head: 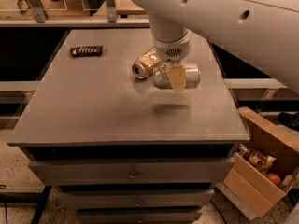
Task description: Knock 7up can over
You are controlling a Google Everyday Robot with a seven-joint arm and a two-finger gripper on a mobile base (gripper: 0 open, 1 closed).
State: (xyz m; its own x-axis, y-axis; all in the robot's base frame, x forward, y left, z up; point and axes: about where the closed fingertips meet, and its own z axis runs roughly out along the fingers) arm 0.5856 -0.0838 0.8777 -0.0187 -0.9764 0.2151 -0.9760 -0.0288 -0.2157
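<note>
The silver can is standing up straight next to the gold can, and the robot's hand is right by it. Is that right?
Not quite. The 7up can is lying on its side, not standing up, as the camera view shows. It is next to the gold can, and the gripper is holding it around its middle.

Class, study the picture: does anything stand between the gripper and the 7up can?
Nothing visible does. The gripper holds the 7up can, which lies horizontal. The gold can lies beside it on the table, not between them.
</note>
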